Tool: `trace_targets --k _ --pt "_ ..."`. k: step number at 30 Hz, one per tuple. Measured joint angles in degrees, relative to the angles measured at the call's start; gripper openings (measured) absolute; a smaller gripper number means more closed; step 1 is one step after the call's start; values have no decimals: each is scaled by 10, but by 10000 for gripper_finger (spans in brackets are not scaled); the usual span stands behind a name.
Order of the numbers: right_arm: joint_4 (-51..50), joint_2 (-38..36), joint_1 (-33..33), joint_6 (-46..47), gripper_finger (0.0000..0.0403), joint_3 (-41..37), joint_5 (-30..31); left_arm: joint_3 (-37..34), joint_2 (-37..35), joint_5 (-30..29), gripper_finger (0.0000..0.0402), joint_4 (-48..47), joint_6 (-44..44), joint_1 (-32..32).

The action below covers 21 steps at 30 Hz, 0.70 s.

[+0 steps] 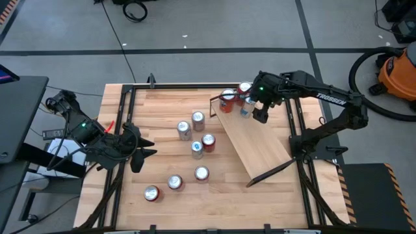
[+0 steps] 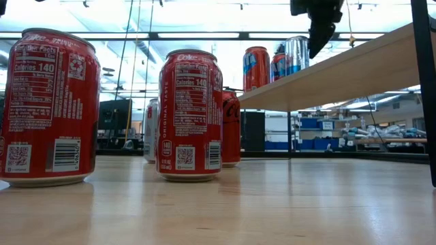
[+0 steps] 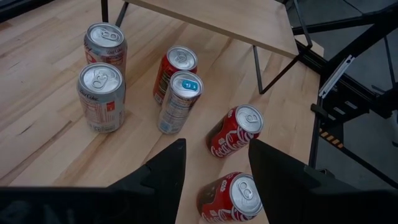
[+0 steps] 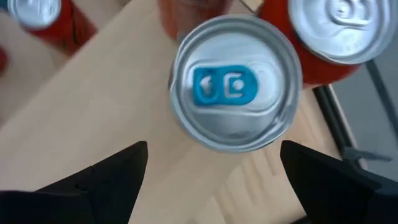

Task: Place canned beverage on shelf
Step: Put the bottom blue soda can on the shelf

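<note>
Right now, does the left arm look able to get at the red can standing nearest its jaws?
Probably yes. The left gripper hangs open over the red can standing upright, with bare tabletop around it. The blue-tabbed can stands close beside it but apart.

A grey concrete floor (image 1: 214, 26) surrounds the planked wooden bench (image 1: 162, 107), crossed by dark taped lines. An orange and black shop vacuum (image 1: 398, 73) with a black hose stands at the far right. A black cable (image 1: 133, 10) lies coiled on the floor beyond the bench. Seen level across the bench, long ceiling lights (image 2: 197, 35) glow overhead, and blue storage bins (image 2: 310, 124) sit on distant shelving.
</note>
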Motion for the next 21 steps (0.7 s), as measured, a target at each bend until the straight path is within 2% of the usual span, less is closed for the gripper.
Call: trace_targets --k 7,14,21 --pt "18 0 1 132 378 0 33 0 0 0 185 0 0 0" --pt "36 0 14 200 378 0 31 0 0 0 185 0 0 0" --pt "78 0 43 243 378 0 102 0 0 1 185 0 0 0"
